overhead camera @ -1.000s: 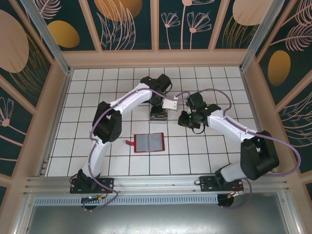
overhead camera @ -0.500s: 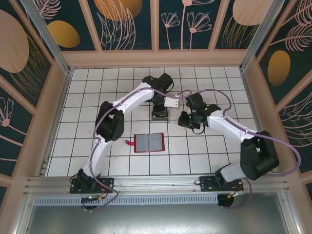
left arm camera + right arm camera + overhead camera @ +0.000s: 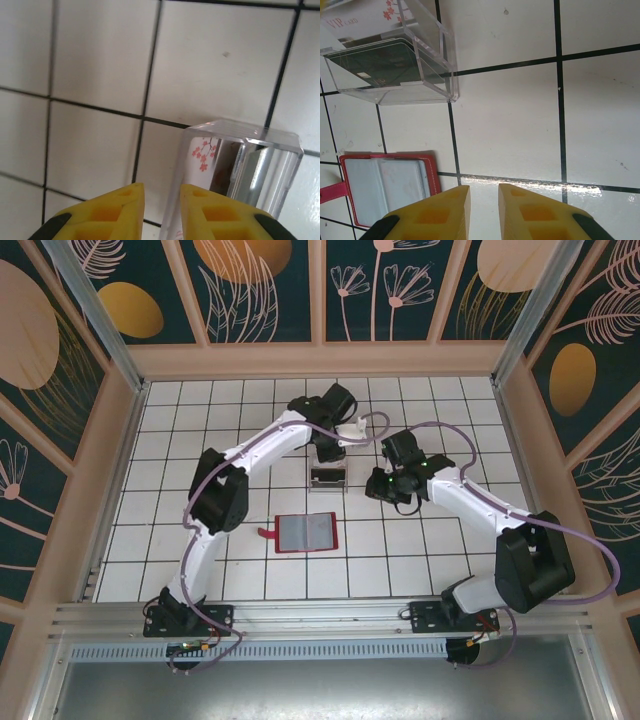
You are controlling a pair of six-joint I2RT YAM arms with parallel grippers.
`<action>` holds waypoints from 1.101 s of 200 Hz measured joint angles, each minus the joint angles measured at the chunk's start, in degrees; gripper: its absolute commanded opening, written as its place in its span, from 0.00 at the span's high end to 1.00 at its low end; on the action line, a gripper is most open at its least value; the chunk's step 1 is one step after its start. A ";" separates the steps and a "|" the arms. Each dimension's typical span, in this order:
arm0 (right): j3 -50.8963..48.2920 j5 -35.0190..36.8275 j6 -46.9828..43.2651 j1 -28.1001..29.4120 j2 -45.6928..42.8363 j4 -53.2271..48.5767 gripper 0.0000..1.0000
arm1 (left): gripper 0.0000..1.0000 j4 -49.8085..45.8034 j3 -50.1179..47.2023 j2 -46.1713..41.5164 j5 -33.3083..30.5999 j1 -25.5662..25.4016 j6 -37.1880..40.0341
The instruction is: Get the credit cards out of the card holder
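Top external, card holder [image 3: 305, 532]: lying open on the tiled table [image 3: 200, 420], grey inner side facing up, red tab [image 3: 267, 534] pointing left. It is sitting nearer the arm bases than everything else.
Holder contents: cannot tell whether any card is sitting in the sleeves.
Credit cards [image 3: 380, 62]: dark ones are lying flat inside the clear box [image 3: 432, 75]. A white card [image 3: 365, 17] with red blossom print is leaning above them.
Clear box: standing just beyond the holder's far right corner, apart from it.
Left gripper [image 3: 162, 210]: hovering over the box's far side, yellow fingers standing a narrow gap apart, gripping nothing.
Right gripper [image 3: 484, 212]: hanging over bare tile just right of the box. Its fingers are slightly apart and empty, with the holder's corner showing beside them.
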 measured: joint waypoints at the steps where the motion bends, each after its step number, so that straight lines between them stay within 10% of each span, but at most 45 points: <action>1: 0.00 0.00 0.00 0.02 0.00 0.00 0.77 | 0.75 0.22 -0.24 -0.17 -0.13 0.00 -0.28; 99: -0.15 -0.24 0.22 3.13 1.60 0.87 0.77 | 0.75 20.28 -24.28 -24.02 -13.27 -0.07 -36.92; 220: 0.63 -2.43 0.15 4.66 5.62 3.45 0.78 | 0.80 24.41 -47.34 -30.82 8.35 -1.25 -78.60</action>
